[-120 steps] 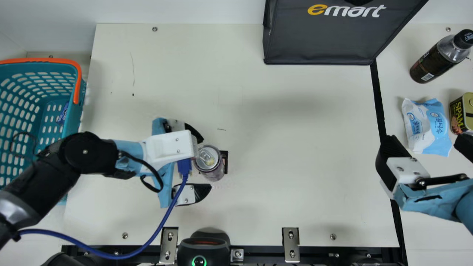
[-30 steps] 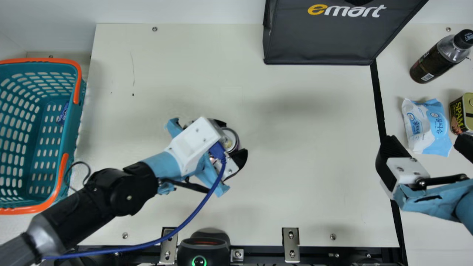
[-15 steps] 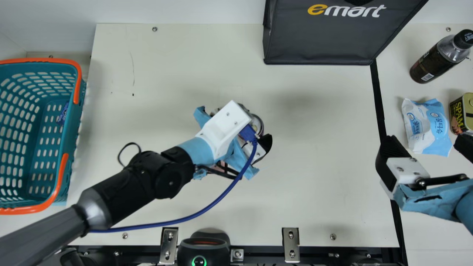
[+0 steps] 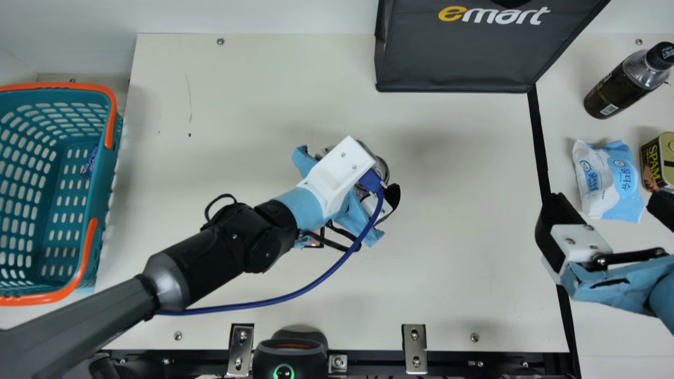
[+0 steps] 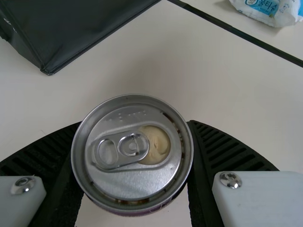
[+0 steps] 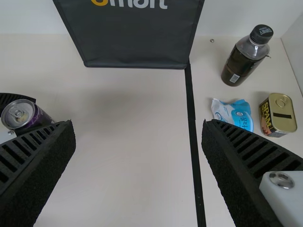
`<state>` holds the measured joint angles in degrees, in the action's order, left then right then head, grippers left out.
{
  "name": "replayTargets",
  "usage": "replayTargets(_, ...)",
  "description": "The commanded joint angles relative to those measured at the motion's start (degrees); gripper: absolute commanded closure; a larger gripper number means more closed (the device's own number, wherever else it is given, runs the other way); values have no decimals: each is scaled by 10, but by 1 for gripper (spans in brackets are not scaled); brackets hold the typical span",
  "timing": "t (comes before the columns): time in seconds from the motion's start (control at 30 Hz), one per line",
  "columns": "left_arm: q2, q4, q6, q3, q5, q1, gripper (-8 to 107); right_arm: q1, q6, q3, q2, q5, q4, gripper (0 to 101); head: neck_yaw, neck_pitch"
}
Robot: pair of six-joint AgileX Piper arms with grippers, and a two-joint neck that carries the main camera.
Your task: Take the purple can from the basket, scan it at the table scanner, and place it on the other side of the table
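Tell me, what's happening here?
The robot's left fingers hold a purple can at mid-table, between the teal basket and the black line. Its right fingers stand open and empty. Across the line are a bottle, wipes and a tin. The can is probably being set down at mid-table; whether it's been scanned, I can't tell.

On the left the basket (image 4: pixel 105 184) is placed, with a packet (image 4: pixel 89 161) inside; at the back, the bag (image 4: pixel 463 55); at the front, the scanner (image 4: pixel 291 359). On the right, the wipes (image 4: pixel 608 180) are laid before the bottle (image 4: pixel 617 89), left of the tin (image 4: pixel 653 164). The can (image 5: pixel 120 176) is held in the left gripper (image 4: pixel 381 171).
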<state>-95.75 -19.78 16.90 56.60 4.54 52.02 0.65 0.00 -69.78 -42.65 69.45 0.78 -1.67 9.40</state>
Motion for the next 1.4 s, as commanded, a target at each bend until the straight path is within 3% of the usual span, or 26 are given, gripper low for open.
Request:
replayTargets(0.0,-2,22,-22,2,4,0,70,0,0,0,0,0,0,6,1,-15)
replayTargets(0.6,8,151,-174,13,18,9,10,0,0,0,0,-1,0,6,1,-15)
replayTargets(0.93,48,182,-225,0,33,16,9,0,0,0,0,-1,0,6,1,-15)
replayTargets(1.37,201,142,-205,-48,104,-33,9,0,0,0,0,-1,0,6,1,-15)
